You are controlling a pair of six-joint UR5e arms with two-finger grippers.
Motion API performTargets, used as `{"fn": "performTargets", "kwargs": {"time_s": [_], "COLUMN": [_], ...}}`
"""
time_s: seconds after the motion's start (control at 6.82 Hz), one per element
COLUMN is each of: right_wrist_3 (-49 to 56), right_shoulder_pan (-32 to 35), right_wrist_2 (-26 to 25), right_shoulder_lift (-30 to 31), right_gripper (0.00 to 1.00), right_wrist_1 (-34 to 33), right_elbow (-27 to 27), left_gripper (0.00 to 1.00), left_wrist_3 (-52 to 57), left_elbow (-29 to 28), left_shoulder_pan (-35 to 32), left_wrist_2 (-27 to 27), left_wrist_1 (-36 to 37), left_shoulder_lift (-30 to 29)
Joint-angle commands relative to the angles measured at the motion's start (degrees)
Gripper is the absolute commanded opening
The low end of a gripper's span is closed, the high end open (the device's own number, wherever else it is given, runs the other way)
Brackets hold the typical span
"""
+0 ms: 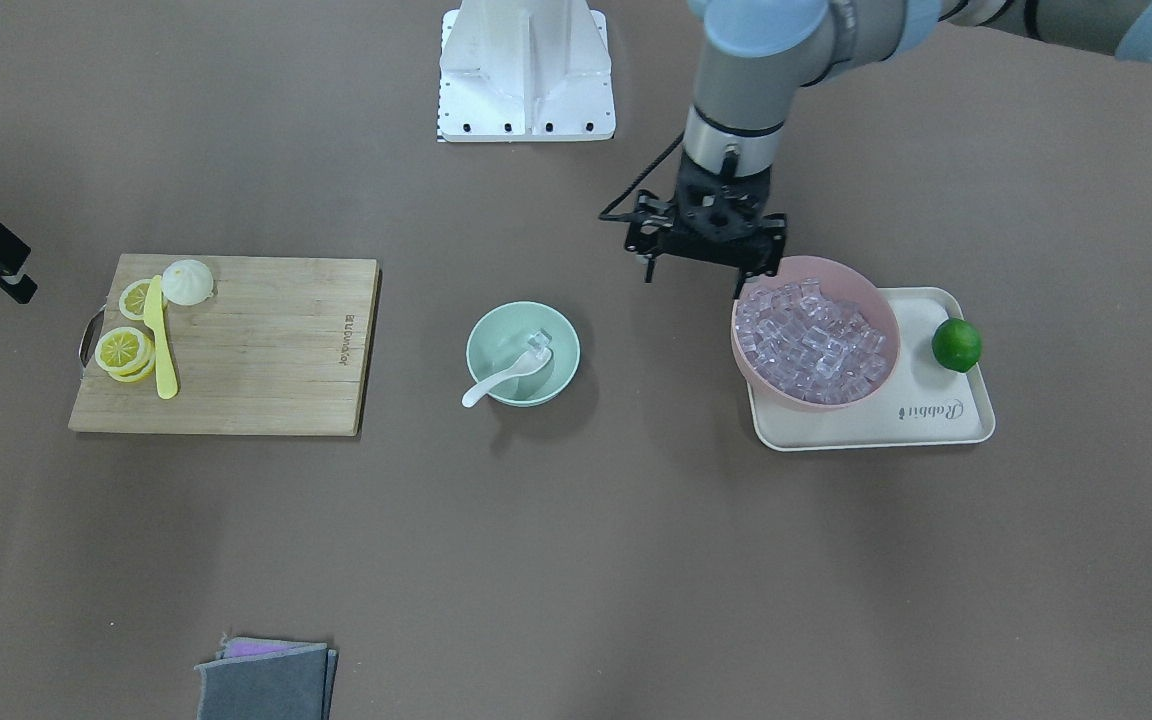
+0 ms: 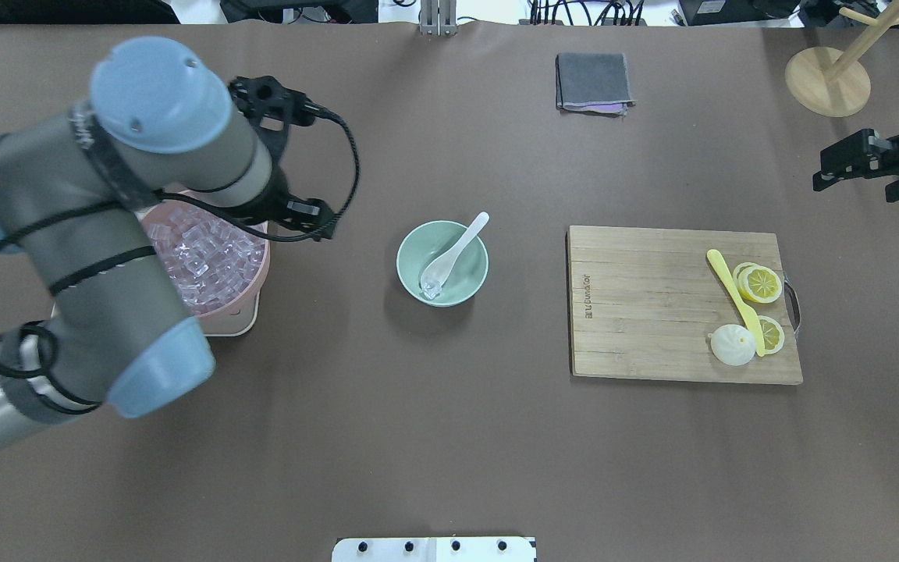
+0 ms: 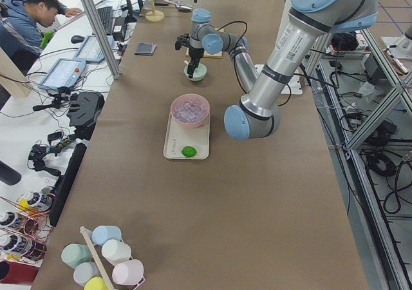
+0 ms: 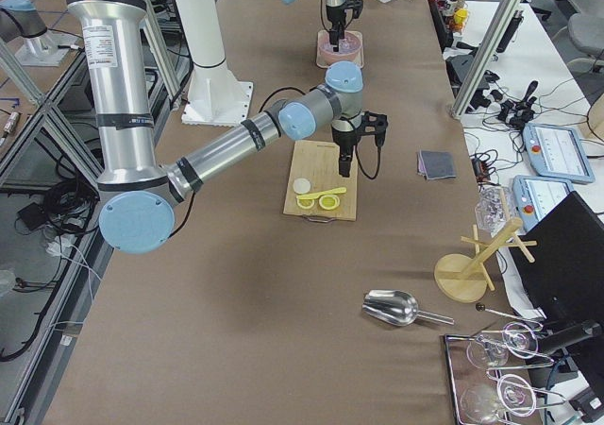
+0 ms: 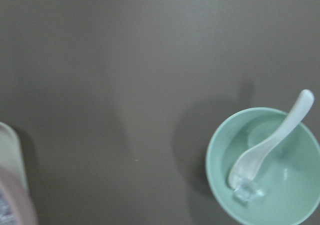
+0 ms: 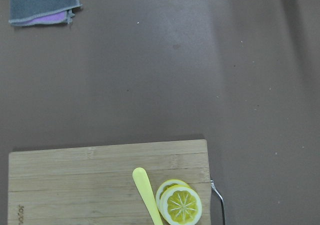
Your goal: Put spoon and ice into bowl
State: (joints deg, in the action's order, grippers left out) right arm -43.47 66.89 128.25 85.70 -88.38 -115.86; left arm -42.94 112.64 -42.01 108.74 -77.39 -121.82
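Spoon (image 1: 501,375) and ice cube (image 1: 538,343) both sit in the mint-green bowl (image 1: 476,335) at the middle of the table (image 1: 576,560). The scoop lies down inside and the short handle leans out over the rim. The cube rests at the tip of the scoop, but I cannot tell whether it lies in the scoop or only against it.

My left gripper (image 1: 694,278) hangs above bare table between that bowl and the pink bowl (image 1: 786,392), close to the pink rim. Its fingers (image 1: 739,288) are spread apart with nothing between them. The pink bowl is heaped with clear cubes (image 1: 811,335) and stands on a cream tray (image 1: 926,420) beside a lime (image 1: 957,345).

My right gripper (image 2: 840,168) is raised near the handle end of the cutting board (image 1: 266,350), well apart from the mint-green bowl. Its fingers are apart. A yellow knife (image 1: 161,345) lies on the board across lemon slices (image 1: 124,350).
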Motion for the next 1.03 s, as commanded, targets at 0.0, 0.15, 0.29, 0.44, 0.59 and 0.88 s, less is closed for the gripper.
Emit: {"fn": "performTargets", "kwargs": {"time_s": [0.0, 0.15, 0.29, 0.44, 0.59, 0.88], "right_wrist_3": [8.7, 12.0, 14.6, 17.3, 20.3, 28.8], "right_shoulder_pan": [3.1, 4.8, 6.7, 8.6, 9.8, 13.3], "right_wrist_2": [1.6, 1.7, 2.4, 3.3, 3.7, 3.8], "right_shoulder_lift": [2.9, 4.1, 5.3, 6.8, 7.8, 9.0], "right_gripper": [1.0, 1.0, 1.0, 1.0, 1.0, 1.0], "right_wrist_1": [-0.1, -0.1, -0.2, -0.2, -1.4, -5.8], "right_elbow": [0.3, 0.3, 0.4, 0.3, 0.5, 0.5], "left_gripper": [0.97, 0.97, 0.97, 0.97, 0.97, 0.97], "left_wrist_3": [14.0, 24.4, 34.7, 41.1, 46.5, 52.4], "left_elbow": [7.8, 8.0, 7.1, 6.5, 2.2, -2.7], "left_shoulder_pan": [-10.4, -17.5, -24.9, -31.8, -38.7, -45.7], "left_wrist_2": [5.2, 8.6, 13.3, 17.0, 20.4, 23.6], "left_wrist_1": [3.5, 3.1, 1.9, -0.8, -6.1, -9.3], "left_shoulder_lift": [13.1, 18.4, 23.6, 30.3, 35.4, 41.0]}}
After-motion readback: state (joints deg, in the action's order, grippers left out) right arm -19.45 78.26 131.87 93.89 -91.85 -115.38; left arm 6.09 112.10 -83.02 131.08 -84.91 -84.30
